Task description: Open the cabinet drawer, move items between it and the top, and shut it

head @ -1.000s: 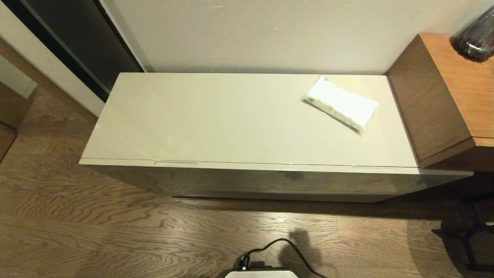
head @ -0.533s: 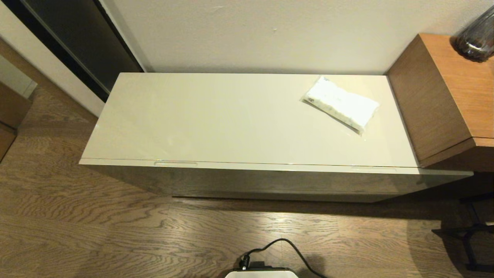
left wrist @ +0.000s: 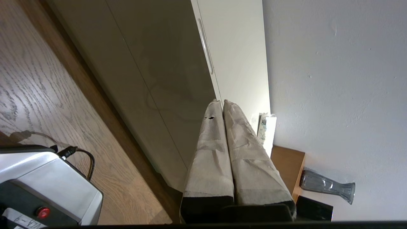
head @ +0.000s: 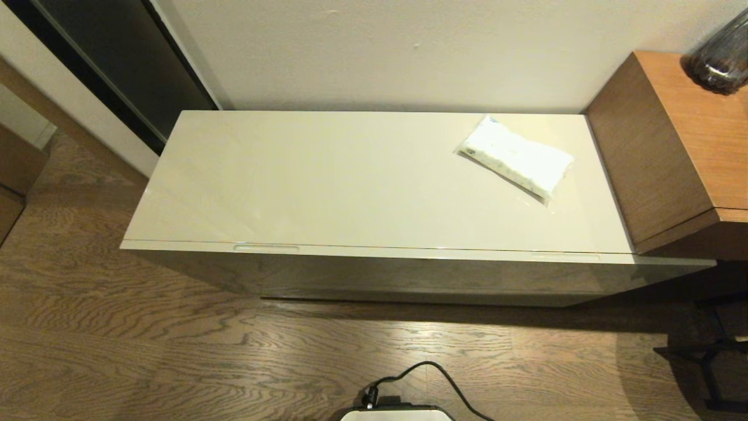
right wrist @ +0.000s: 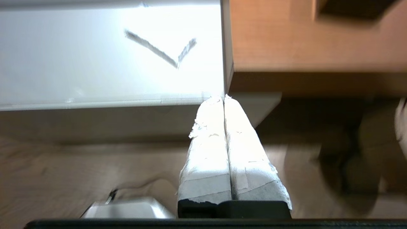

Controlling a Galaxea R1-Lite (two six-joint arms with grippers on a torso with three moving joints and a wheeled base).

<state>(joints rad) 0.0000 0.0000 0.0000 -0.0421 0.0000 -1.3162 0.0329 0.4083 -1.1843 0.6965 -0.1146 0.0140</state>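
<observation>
- On the worktop (head: pixel 327 181), toward 2 o'clock in the head view, the white packet (head: pixel 515 156) is laid flat and angled, near the brown wooden unit (head: pixel 672 140); no tape roll is seen.
- The cabinet drawer (head: pixel 409 275) is found closed, its slot handles (head: pixel 266 248) untouched.
- The left pincer (left wrist: pixel 222 105) is held clenched and empty before the drawer front, judged parked.
- The right pincer (right wrist: pixel 223 98) is likewise clenched on nothing, off the cabinet's right front corner, probably awaiting the opening step.

Warm dim light (right wrist view blurred, overexposed)
</observation>
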